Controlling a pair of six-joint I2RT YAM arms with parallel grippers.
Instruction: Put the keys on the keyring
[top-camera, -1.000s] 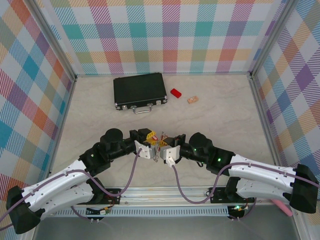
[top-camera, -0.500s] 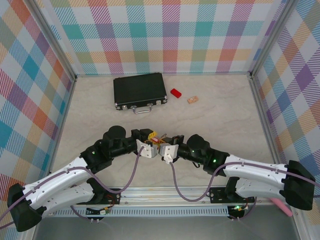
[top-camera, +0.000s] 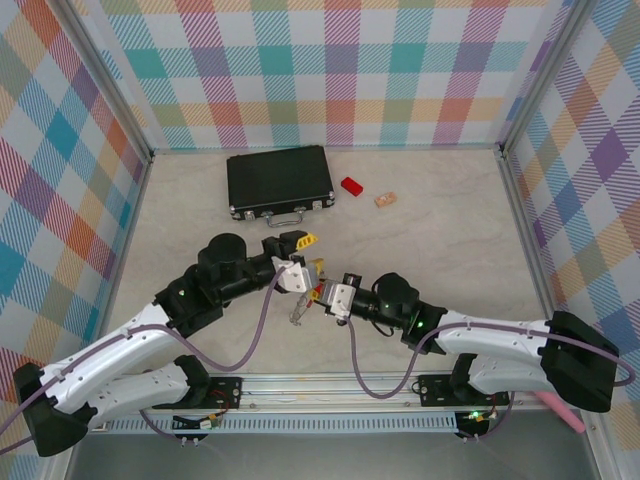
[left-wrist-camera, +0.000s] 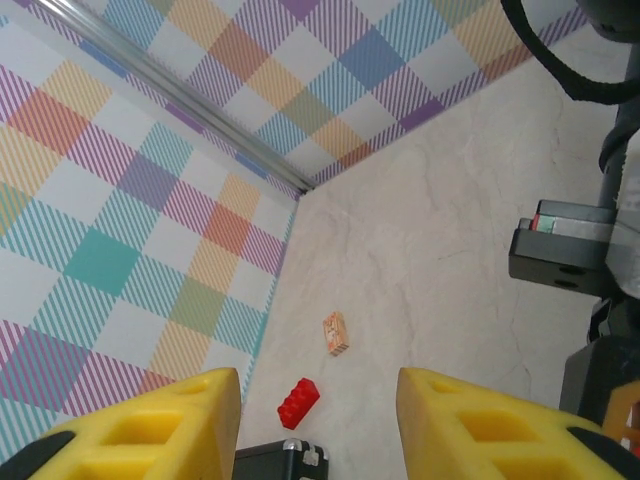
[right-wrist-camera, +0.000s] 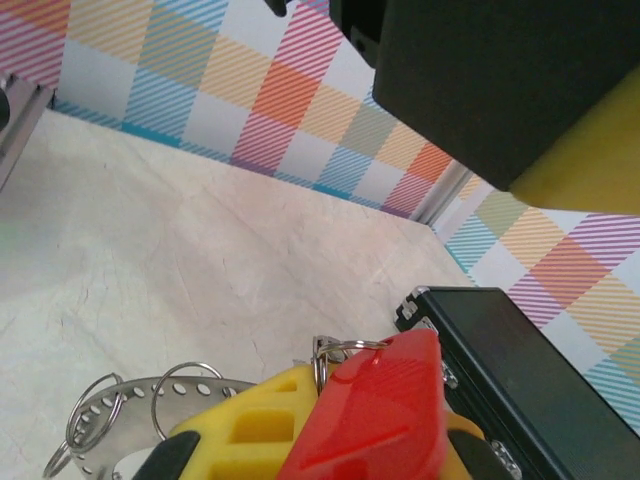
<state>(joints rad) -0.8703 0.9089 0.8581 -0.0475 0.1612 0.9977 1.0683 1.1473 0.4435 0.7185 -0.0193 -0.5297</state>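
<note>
L gripper (left-wrist-camera: 318, 390) is open: yellow fingers apart w/ nothing between, held above the table (top-camera: 430, 240); red block (left-wrist-camera: 298, 402) & small wooden block (left-wrist-camera: 335, 333) show thru the gap. R gripper (right-wrist-camera: 370, 410) is clamped on the red part of the keyring (right-wrist-camera: 130, 398), just beside L gripper, near of the black case (top-camera: 279, 180). Ring's silver band w/ small loops runs out left from the R fingers, long axis approx. level in the wrist view. From above it hangs slanting toward the near-left. Can't make out separate keys.
</note>
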